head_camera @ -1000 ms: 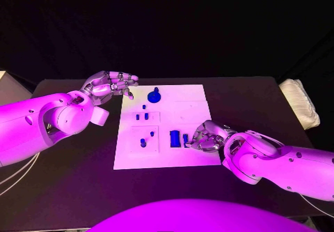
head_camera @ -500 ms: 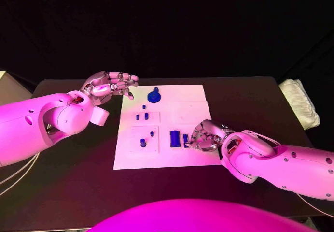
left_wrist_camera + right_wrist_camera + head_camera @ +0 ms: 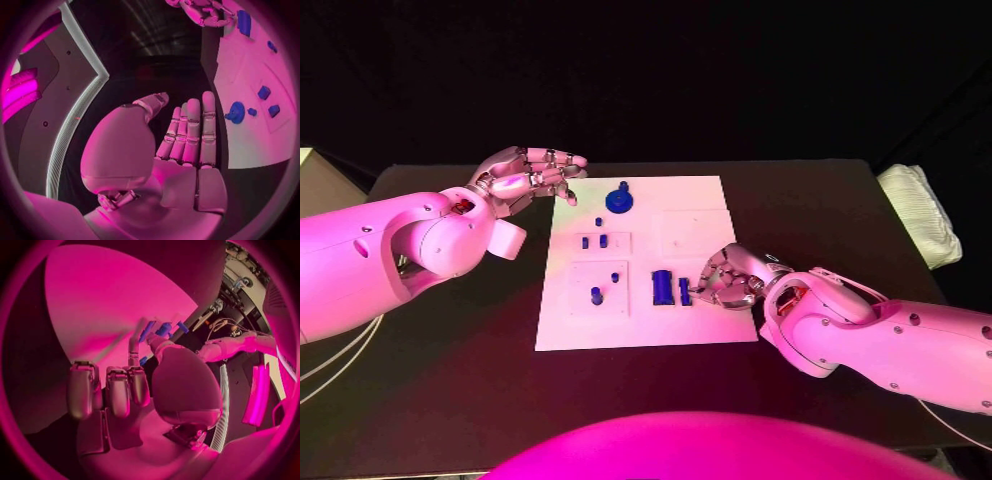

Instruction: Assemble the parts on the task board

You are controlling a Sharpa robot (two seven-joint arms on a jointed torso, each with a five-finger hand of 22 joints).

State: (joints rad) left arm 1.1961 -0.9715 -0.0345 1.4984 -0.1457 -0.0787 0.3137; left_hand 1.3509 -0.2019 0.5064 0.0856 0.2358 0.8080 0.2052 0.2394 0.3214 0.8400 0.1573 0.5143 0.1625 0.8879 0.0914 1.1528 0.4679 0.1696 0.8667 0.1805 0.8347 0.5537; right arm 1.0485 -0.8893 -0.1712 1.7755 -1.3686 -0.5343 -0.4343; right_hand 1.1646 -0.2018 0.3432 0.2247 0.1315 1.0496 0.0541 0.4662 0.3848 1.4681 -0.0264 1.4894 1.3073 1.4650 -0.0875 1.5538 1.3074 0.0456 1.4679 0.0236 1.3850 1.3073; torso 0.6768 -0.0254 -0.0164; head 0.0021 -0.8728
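Head view had the right hand (image 3: 727,280) closest in, down low on the near right part of the task board (image 3: 689,325), fingers curled in around the spot right beside the narrow blue part (image 3: 684,291). I honestly couldn't tell if it was pinching that piece or just touching it, since the fingers covered the contact. My guess is it sat there because that part needed seating next to the bigger blue block (image 3: 664,287).

Counting the blue parts on the board, near to far: the block and the narrow one beside it, a peg (image 3: 596,295) with a tiny one (image 3: 616,276) just past it in the left recess, two small pieces (image 3: 594,241) side by side in the next recess, a small dot (image 3: 599,221), then the round knob part (image 3: 620,200) at the far end. So eight, as far as I could make out. One board, sitting mid-surface.

Farthest back, the left hand (image 3: 531,175) hovered above the board's far left corner, fingers loosely curled and holding nothing, probably just parked out of the way.
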